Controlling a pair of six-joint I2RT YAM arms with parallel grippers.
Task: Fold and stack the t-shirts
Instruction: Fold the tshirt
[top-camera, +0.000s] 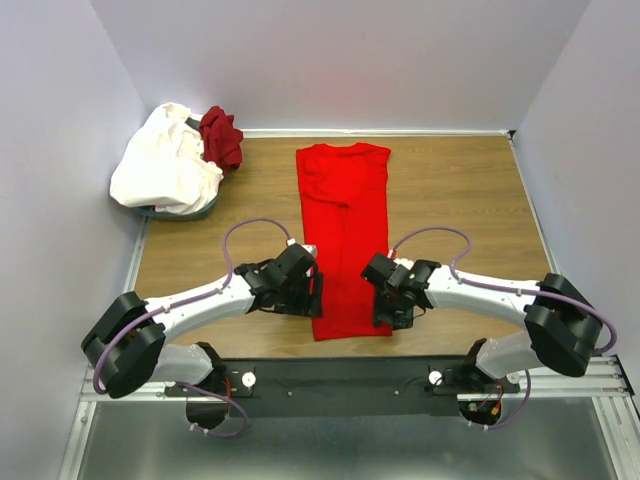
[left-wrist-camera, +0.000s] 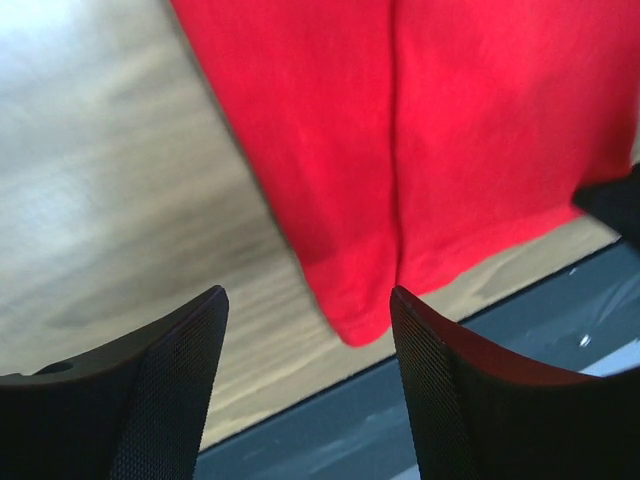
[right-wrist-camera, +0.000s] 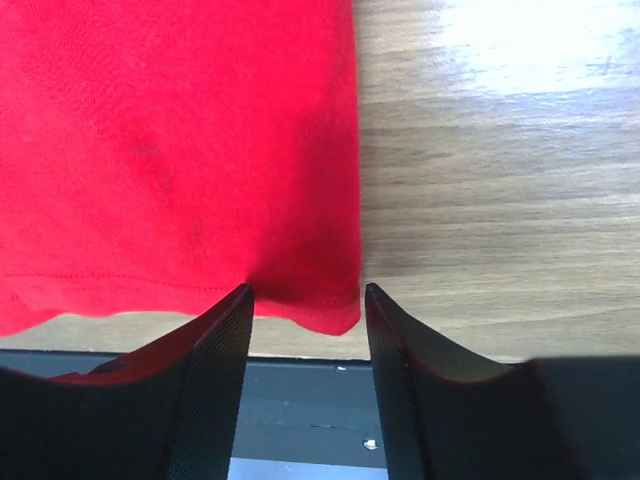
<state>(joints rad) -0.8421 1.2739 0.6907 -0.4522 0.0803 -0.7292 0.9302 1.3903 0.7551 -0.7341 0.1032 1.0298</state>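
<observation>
The red t-shirt (top-camera: 345, 230) lies flat in the middle of the desk (top-camera: 450, 190). It is already folded along its length into one narrow strip, with the collar at the far side and the hem near my bases. I think it lies so because the next fold must bring the hem up toward the collar, and for this both near corners must be taken together.

That is why my two tools are low at the hem, one at each corner. My left tool (left-wrist-camera: 308, 295) is spread wide and holds nothing; the left corner of the hem shows between its fingers. My right tool (right-wrist-camera: 306, 290) is also apart, with a narrower gap, and the right corner sits just in this gap. It is not pinched yet.

The white t-shirt (top-camera: 165, 165) and the maroon t-shirt (top-camera: 220, 135) wait crumpled in a heap at the far left corner, over a basket (top-camera: 180, 213), well apart from my work. By my judgement, they come after this one.
</observation>
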